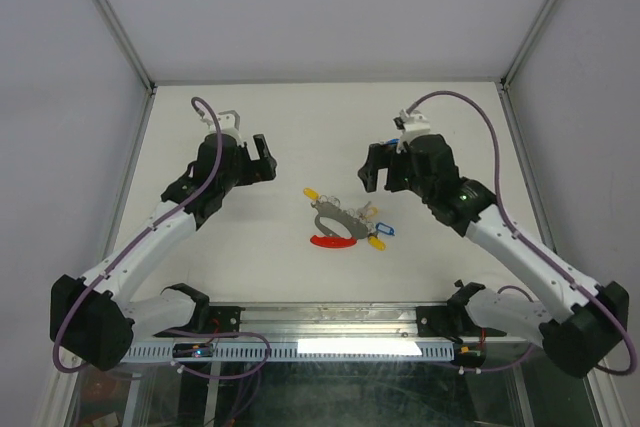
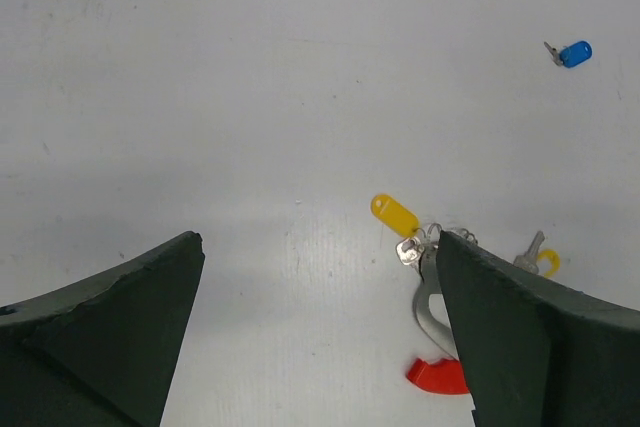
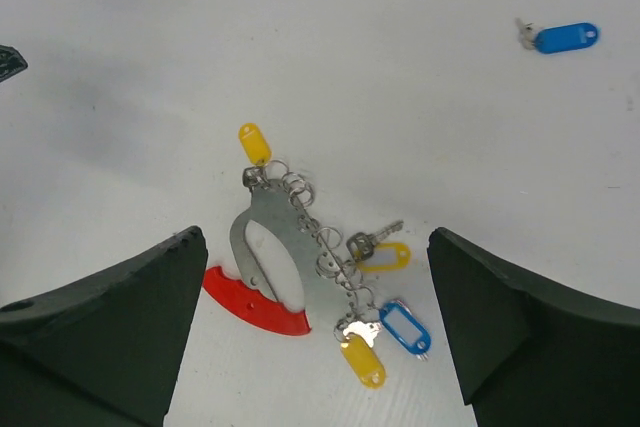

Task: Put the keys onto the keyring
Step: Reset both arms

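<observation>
Both grippers stand wide open and empty. In the overhead view the left gripper hangs left of centre and the right gripper right of centre. Neither touches anything.

The keyring lies flat on the table at mid-frame between them. It is a grey metal plate with a red strip at its lower end and a chain of small rings trailing to lower right. Several capped keys lie among the rings; whether each is threaded cannot be told. One blue key lies well apart, at upper right of the right wrist view.

Judgement: every item is light, thin, hard and likely slippery. The chain is limp and will sag and swing when lifted. The best holds are the plastic cap on a key and the rigid plate on the keyring.
</observation>
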Controlling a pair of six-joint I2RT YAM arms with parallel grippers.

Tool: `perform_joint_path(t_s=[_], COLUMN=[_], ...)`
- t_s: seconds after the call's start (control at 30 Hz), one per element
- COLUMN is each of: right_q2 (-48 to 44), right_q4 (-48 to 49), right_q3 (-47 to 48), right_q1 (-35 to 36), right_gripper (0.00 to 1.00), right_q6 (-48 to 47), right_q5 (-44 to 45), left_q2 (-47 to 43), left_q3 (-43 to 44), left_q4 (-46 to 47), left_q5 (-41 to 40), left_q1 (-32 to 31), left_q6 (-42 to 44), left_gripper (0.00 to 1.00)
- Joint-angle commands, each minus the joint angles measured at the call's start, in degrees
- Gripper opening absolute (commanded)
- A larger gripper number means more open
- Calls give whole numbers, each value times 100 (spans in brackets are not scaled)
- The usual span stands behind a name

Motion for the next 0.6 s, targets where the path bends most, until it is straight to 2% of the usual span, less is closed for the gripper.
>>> perform_joint_path(t_s=[0.0,0.1,0.23,0.57], right_q2=[-1352,-2165,-2885,-3906], right_q4=[-242,-32,-18,354], right_q3=[-301,-612,-875,-1823], right_q1=[7,2,3,3], right_gripper=[99,100,100,100], right_q6=[-145,-143,-91,-81], right_q5=[791,1006,1427,1557], left_q2=[-270,-700,-1616,-2445], left_q3=[295,240,-498,-1426], left_q4=[61,-47,408,685], left_q5=[-428,-869,-1462,-1674], left_q1=[28,24,27,25], left_q6=[119,157,149,-7], left_gripper=[99,99,99,99])
